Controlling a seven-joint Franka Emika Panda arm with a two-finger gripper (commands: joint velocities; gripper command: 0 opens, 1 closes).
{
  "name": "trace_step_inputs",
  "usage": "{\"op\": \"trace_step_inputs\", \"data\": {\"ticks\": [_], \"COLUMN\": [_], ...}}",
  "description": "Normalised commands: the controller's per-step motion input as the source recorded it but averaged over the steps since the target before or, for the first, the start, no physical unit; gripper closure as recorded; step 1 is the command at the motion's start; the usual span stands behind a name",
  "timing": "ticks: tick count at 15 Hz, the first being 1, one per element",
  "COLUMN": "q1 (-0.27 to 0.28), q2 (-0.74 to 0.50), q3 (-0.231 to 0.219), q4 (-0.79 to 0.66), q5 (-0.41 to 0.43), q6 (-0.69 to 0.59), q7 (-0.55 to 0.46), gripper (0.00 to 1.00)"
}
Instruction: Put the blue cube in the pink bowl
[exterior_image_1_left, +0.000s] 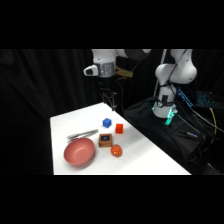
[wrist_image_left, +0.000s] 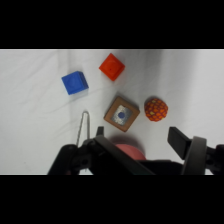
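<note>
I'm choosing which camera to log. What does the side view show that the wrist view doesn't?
Only the side view shows the whole pink bowl, the arm's base and the table's edge. Only the wrist view shows the gripper from above with its jaws apart, and just a sliver of the bowl behind them. Both show the blue cube, red cube, brown block, orange ball and tongs.

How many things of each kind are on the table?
Cubes: 2, the blue cube and the red cube
Blocks: 1, the brown block
Balls: 1, the orange ball
Bowls: 1, the pink bowl
Tongs: 1, the tongs
Total: 6
</note>
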Motion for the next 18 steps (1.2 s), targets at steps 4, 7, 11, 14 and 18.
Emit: {"op": "trace_step_inputs", "data": {"ticks": [4,7,11,14,18], "q1": [-0.015,-0.048,-0.080,-0.096,-0.128], "q2": [-0.05,-0.12,-0.14,-0.14,-0.13], "q3": [0.003,-0.033,-0.065,-0.073,-0.103], "q4": [-0.04,-0.09,-0.10,-0.12,-0.15], "q5": [-0.009,-0.047,0.001,-0.007,-0.006], "q6": [0.09,0.15,0.17,0.19,0.21], "q7": [-0.08,-0.26,-0.39,-0.37,-0.43], "gripper": [0.00,0.00,0.00,0.00,0.00]}}
